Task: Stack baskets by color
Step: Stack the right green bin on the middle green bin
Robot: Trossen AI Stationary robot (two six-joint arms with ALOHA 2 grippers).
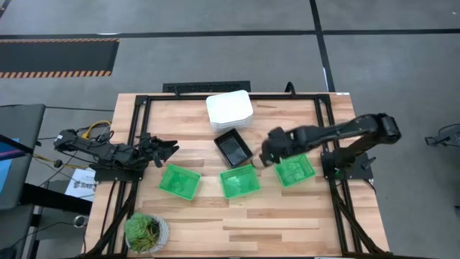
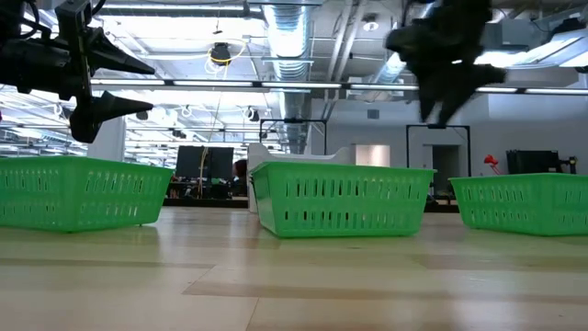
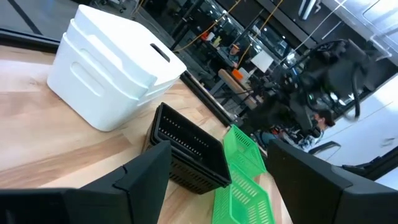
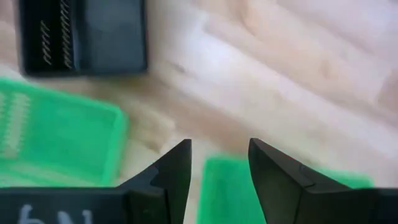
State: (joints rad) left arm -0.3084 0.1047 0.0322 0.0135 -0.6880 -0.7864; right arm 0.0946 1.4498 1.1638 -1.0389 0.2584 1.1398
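Three green baskets [image 1: 238, 181] in a row across mid-table, white stack [image 1: 229, 108] at twelve o'clock, black stack [image 1: 233, 147] below it; right gripper [image 1: 267, 155] empty, fingers apart; left gripper [image 1: 167, 150] apart at nine o'clock; probably light, springy, best pinched by a rim.

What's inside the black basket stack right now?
The black basket stack looks empty inside: only its dark floor shows from above. How many baskets are nested underneath cannot be counted. The open right gripper hovers beside it.
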